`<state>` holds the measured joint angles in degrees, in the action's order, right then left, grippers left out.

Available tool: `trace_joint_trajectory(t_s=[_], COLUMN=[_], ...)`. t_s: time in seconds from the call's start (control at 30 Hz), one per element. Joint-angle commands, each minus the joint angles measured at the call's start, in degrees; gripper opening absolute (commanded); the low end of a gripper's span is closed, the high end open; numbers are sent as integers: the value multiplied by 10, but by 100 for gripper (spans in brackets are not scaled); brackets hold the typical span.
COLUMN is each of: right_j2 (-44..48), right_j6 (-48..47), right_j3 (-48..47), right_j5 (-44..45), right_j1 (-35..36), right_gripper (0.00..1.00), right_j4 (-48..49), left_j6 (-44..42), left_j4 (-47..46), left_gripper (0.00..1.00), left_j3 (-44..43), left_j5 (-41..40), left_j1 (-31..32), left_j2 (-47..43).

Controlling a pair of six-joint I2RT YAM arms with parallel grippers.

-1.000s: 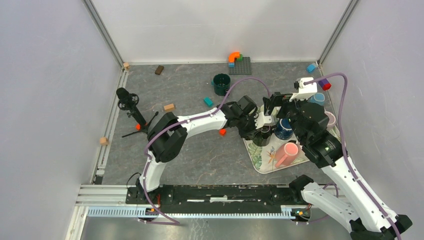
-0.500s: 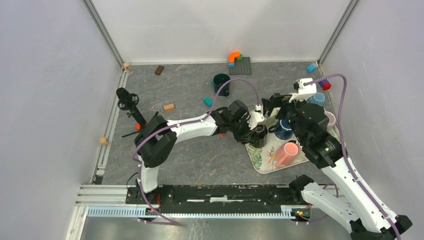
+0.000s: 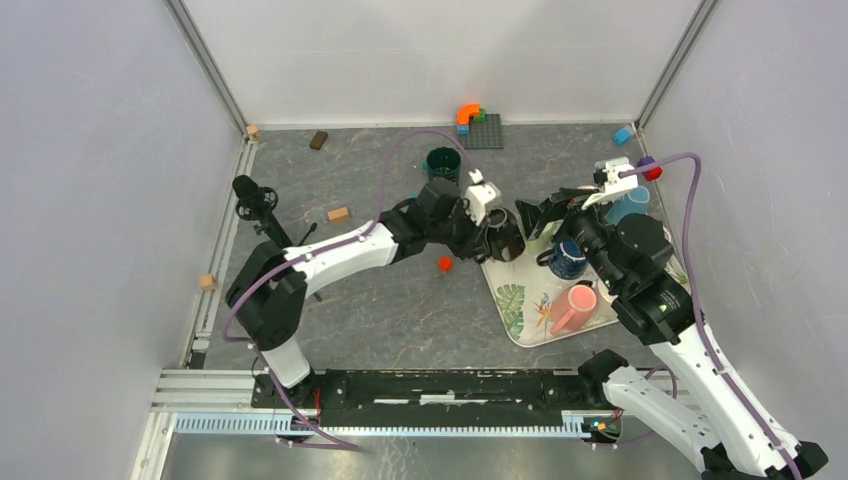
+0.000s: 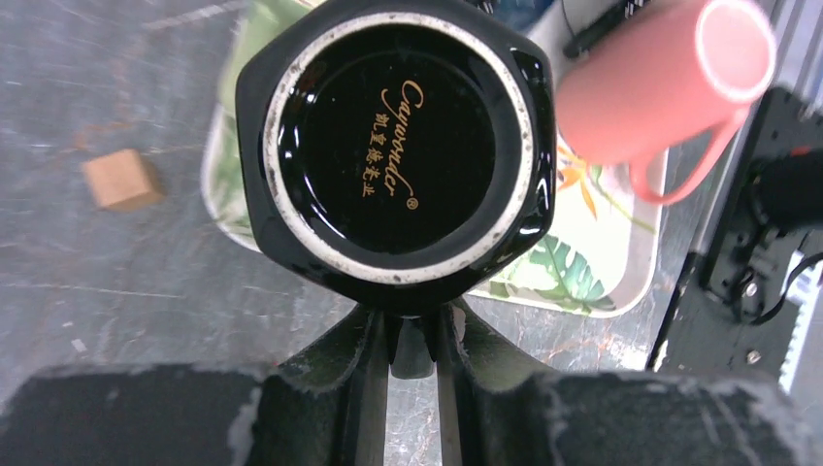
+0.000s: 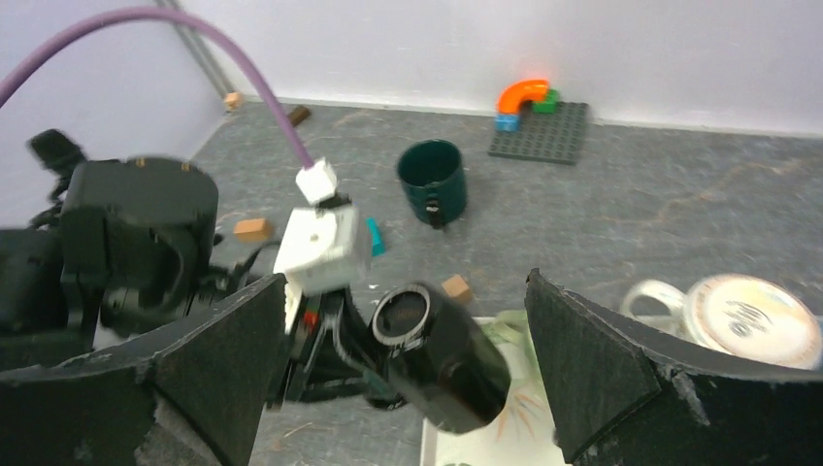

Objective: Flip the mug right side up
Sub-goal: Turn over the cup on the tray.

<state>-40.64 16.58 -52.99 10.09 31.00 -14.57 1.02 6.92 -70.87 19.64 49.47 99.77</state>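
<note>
The black mug (image 3: 503,241) hangs above the left edge of the leaf-patterned tray (image 3: 520,312). My left gripper (image 3: 487,230) is shut on its handle. In the left wrist view the mug's base (image 4: 393,146) with gold lettering faces the camera, and the handle (image 4: 412,348) is pinched between the fingers. In the right wrist view the mug (image 5: 448,361) lies tilted on its side in the air, base toward the upper left. My right gripper (image 3: 546,214) is open and empty just right of the mug, its fingers (image 5: 228,374) wide apart.
On the tray lie a pink mug (image 3: 574,306) upside down, a blue mug (image 3: 568,258) and a white mug (image 5: 742,313). A dark green mug (image 3: 441,166) stands behind. A red block (image 3: 444,264), a teal block (image 3: 416,203), a wooden block (image 3: 338,214) and a tripod (image 3: 258,205) are on the left.
My left gripper has lifted the black mug off the tray and carried it back and left, tipping it over. My right gripper has moved only a little.
</note>
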Motion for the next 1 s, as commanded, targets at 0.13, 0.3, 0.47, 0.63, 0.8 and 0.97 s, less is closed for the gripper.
trace_joint_trajectory(t_s=[0.13, 0.3, 0.47, 0.63, 0.8, 0.97], right_j2=[-13, -18, -39, -54, -60, -81], right_j6=[25, 36, 76, 118, 147, 201], right_j3=[14, 40, 69, 89, 107, 133], right_j5=[-201, -279, -348, -382, -395, -419], right_j1=[-1, -1, -1, -1, -2, -6], right_gripper=[98, 98, 98, 98, 98, 98], right_j4=[96, 142, 213, 260, 299, 369], left_j6=[109, 105, 119, 142, 153, 163], left_j4=[-106, -88, -73, -61, -52, -57], left_gripper=[2, 2, 2, 2, 2, 2], left_j3=[-13, -37, -68, -97, -114, -123], left_j5=[33, 29, 20, 12, -6, -5], left_j1=[-72, -89, -98, -102, -103, -103], left_j2=[-115, -143, -165, -183, -204, -226])
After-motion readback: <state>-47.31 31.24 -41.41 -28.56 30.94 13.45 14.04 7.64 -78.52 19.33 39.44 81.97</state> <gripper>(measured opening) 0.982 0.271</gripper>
